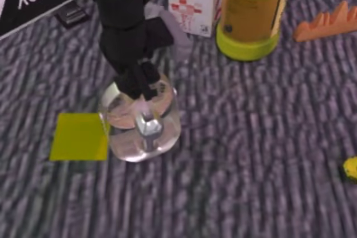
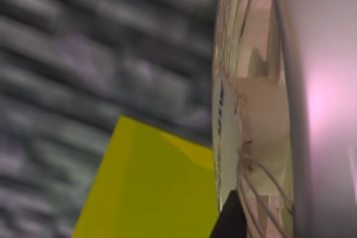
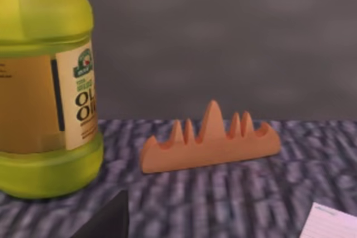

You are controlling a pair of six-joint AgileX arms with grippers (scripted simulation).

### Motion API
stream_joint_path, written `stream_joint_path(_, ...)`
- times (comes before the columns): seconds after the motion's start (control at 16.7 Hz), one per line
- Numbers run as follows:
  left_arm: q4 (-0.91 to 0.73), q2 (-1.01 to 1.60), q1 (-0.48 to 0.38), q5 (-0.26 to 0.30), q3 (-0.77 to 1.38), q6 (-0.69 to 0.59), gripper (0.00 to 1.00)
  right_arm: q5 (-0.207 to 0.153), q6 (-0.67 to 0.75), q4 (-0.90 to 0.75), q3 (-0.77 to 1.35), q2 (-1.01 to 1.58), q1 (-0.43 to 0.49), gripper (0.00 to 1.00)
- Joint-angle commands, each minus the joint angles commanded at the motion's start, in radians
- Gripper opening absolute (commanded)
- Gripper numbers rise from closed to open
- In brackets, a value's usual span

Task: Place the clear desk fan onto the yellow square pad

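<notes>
— Jaws first: what are yours doing?

— Clenched on the clear desk fan (image 1: pixel 142 121), the small round one with a wire cage and chrome hub. From above, my left gripper (image 1: pixel 140 88) comes down on its upper rim, and the fan sits just beside the thin flat yellow square pad (image 1: pixel 80 136), overlapping its right edge.

— And from your left wrist?

— The cage (image 2: pixel 251 115) fills one side, close up; the pad (image 2: pixel 153 185) lies just past it on the striped grey bench (image 2: pixel 67 59). I judge the fan is not yet centred, so I hold firm.

— The right wrist?

— Only a big yellow oil bottle (image 3: pixel 44 82), an orange spiked block (image 3: pixel 209 143) and the corner of a white card. My right arm is out of the top view, so its jaws I cannot tell.
</notes>
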Motion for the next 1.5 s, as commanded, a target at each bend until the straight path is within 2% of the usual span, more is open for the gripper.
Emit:
stream_joint_path(0.36, -0.163, 0.011, 0.016, 0.000, 0.178, -0.003, 0.00, 0.000, 0.000, 0.000, 0.000, 0.000, 0.000, 1.00)
stream_joint_path(0.66, -0.165, 0.009, 0.011, 0.000, 0.181, -0.001, 0.00, 0.000, 0.000, 0.000, 0.000, 0.000, 0.000, 1.00)
stream_joint_path(0.9, -0.196, 0.007, 0.015, -0.020, 0.150, -0.102, 0.00, 0.000, 0.000, 0.000, 0.000, 0.000, 0.000, 1.00)
stream_joint_path(1.02, -0.221, 0.000, 0.023, -0.038, 0.125, -0.214, 0.00, 0.000, 0.000, 0.000, 0.000, 0.000, 0.000, 1.00)
stream_joint_path(1.2, -0.251, -0.021, 0.042, -0.065, 0.086, -0.459, 0.00, 0.000, 0.000, 0.000, 0.000, 0.000, 0.000, 1.00)
stream_joint_path(1.5, -0.255, -0.090, 0.086, -0.094, 0.020, -1.046, 0.00, 0.000, 0.000, 0.000, 0.000, 0.000, 0.000, 1.00)
